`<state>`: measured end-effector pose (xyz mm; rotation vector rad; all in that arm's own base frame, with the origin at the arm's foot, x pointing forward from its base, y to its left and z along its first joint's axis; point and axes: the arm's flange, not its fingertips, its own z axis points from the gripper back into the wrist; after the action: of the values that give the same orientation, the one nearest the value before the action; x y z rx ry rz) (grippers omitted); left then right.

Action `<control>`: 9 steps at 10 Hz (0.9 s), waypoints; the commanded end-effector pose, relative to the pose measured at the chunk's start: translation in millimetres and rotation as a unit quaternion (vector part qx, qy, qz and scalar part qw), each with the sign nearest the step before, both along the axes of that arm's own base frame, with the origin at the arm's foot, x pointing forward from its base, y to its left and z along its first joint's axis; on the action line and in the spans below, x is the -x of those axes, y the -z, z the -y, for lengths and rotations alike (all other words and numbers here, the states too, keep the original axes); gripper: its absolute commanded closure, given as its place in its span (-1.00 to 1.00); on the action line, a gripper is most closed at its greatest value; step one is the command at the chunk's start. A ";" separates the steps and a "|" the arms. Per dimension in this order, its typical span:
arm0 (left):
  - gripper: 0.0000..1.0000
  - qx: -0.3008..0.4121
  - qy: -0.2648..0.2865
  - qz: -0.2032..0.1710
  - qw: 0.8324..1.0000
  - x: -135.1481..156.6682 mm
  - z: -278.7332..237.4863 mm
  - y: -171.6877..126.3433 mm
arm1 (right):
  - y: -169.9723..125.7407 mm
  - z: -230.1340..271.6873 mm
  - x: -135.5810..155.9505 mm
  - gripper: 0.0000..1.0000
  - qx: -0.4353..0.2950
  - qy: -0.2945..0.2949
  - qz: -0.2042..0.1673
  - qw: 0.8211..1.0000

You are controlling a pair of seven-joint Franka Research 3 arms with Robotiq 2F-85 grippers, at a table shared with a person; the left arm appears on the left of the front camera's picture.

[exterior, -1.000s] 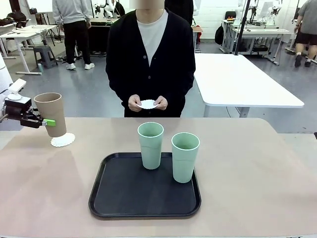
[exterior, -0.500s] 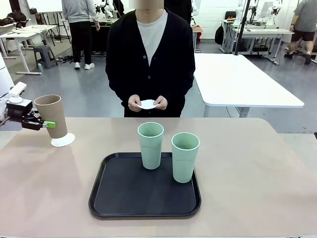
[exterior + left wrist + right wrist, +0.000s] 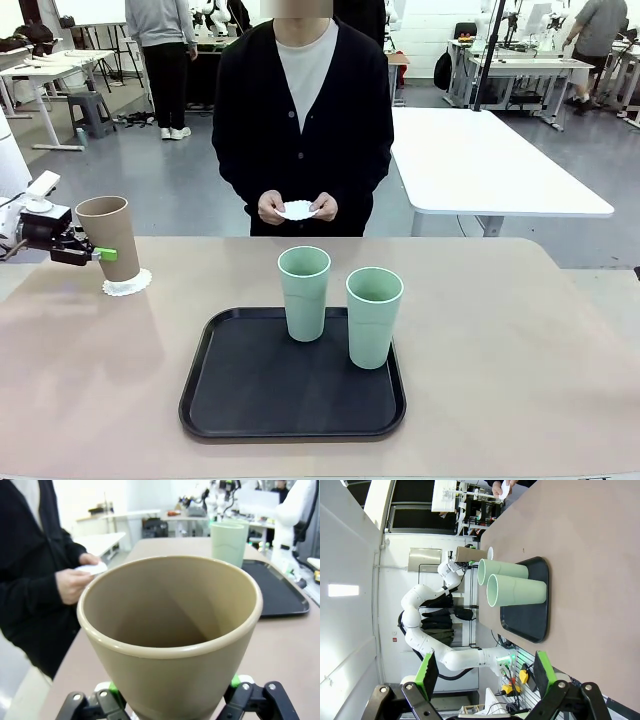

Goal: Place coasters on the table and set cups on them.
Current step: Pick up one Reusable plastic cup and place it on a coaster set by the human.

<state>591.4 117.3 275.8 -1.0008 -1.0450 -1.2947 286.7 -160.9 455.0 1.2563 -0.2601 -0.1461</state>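
Observation:
The tan-brown cup (image 3: 110, 237) stands upright on a white scalloped coaster (image 3: 128, 283) at the far left of the beige table (image 3: 500, 350). My left gripper (image 3: 104, 254) is shut on the tan cup low on its wall; in the left wrist view the green pads (image 3: 114, 690) press both sides of the cup (image 3: 170, 630). Two mint-green cups (image 3: 304, 293) (image 3: 373, 317) stand on the black tray (image 3: 250, 395). The person holds another coaster (image 3: 298, 210) in both hands at the far edge. My right gripper (image 3: 485, 672) is open and holds nothing.
A white table (image 3: 480, 160) stands behind the person to the right. The black tray lies in the middle of the beige table, near the front edge. Bare tabletop runs to either side of it.
The tan cup has settled lower onto its coaster. My left gripper stayed shut on it. The person's hands have not moved.

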 end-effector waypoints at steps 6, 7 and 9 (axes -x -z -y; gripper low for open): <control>-0.69 0.010 0.006 -0.009 1.000 -8.2 -3.6 13.9 | -0.2 -0.6 -0.4 -1.00 -0.006 -0.001 0.005 1.000; -0.69 0.012 0.006 -0.008 1.000 -6.3 -4.1 15.4 | -0.2 -0.6 -0.4 -1.00 -0.006 -0.001 0.005 1.000; -0.69 0.013 0.009 -0.010 1.000 -6.3 -4.6 19.0 | -0.2 -0.6 -0.4 -1.00 -0.006 -0.001 0.005 1.000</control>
<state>596.5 120.8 255.9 -1.0201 -1.0321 -1.2818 286.7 -160.9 455.0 1.2563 -0.2601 -0.1461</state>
